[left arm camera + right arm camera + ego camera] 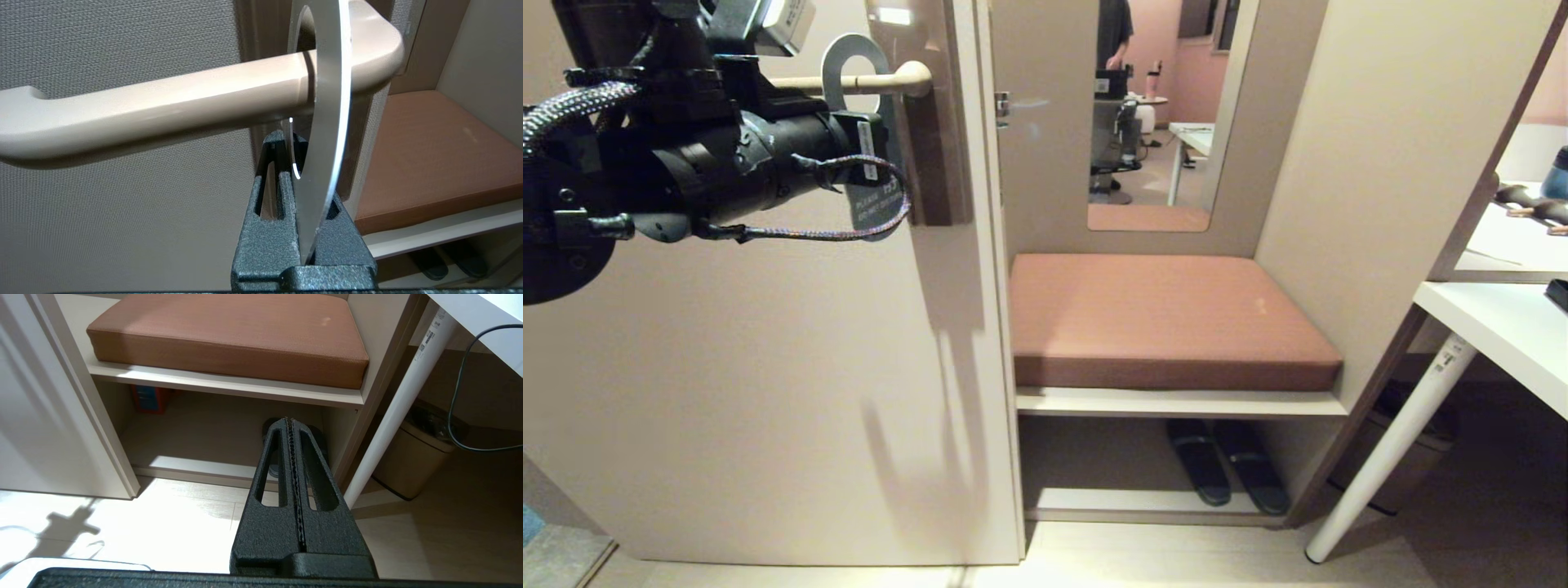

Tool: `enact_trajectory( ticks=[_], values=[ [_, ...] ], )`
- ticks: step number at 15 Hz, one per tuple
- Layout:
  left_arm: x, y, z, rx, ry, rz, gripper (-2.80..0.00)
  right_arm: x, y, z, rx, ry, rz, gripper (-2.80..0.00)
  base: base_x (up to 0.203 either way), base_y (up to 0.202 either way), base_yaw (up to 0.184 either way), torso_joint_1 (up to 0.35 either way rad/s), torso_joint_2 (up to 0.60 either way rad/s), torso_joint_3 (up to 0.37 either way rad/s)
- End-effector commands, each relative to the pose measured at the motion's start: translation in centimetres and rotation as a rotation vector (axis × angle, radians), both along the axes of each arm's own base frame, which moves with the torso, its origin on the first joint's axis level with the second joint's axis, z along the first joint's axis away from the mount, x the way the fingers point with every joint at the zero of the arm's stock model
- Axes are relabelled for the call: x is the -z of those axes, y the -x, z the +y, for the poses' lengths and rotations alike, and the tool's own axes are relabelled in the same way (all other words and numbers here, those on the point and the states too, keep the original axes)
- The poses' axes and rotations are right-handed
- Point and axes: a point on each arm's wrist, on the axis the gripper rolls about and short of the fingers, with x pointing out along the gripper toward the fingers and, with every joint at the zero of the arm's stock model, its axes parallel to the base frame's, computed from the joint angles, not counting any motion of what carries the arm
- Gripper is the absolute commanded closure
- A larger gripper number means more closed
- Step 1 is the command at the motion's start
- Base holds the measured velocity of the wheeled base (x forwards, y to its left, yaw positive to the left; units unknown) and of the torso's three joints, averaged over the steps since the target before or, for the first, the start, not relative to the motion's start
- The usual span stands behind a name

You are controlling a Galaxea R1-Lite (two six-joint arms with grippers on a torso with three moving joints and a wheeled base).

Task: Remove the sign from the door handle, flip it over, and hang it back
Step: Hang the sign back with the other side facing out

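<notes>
The job is nearly done — the left pincer (304,196) clamps the sign (327,122), ring on the door handle (163,106); only letting go remains.

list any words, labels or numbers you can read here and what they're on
"PLEASE DO NOT DISTURB" in white, on the lower part of the sign hanging from the door handle; a white mark above the words is too blurred to read.
Label on the black wrist of the left arm: print too small to read.
Sticker on the white table leg: dark print, too small to read.
No other text readable.
</notes>
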Motion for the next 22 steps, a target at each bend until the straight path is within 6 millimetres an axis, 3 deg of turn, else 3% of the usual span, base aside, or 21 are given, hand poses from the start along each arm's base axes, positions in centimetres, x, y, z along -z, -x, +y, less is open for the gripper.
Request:
enact_trajectory(
  ticks=[1, 7, 15, 22],
  values=[
    [0.1, 0.1, -0.6, -0.007, 0.000, 0.001, 0.00, 0.0, 0.0, 0.0, -0.001, 0.000, 0.001, 0.00, 0.000, 0.000, 0.000, 0.000, 0.00, 0.000],
    [0.3, 0.2, -1.1, -0.101, -0.003, 0.009, 0.00, 0.0, 0.0, 0.0, -0.001, 0.000, 0.001, 0.00, 0.000, 0.000, 0.000, 0.000, 0.00, 0.000],
    [0.3, 1.0, -2.8, -0.102, -0.005, 0.008, 0.00, 0.0, 0.0, 0.0, -0.001, 0.000, 0.001, 0.00, 0.000, 0.000, 0.000, 0.000, 0.00, 0.000],
    [0.6, 0.8, -3.1, -0.132, -0.013, 0.016, 0.00, 0.0, 0.0, 0.0, -0.001, 0.000, 0.001, 0.00, 0.000, 0.000, 0.000, 0.000, 0.00, 0.000]
  ],
)
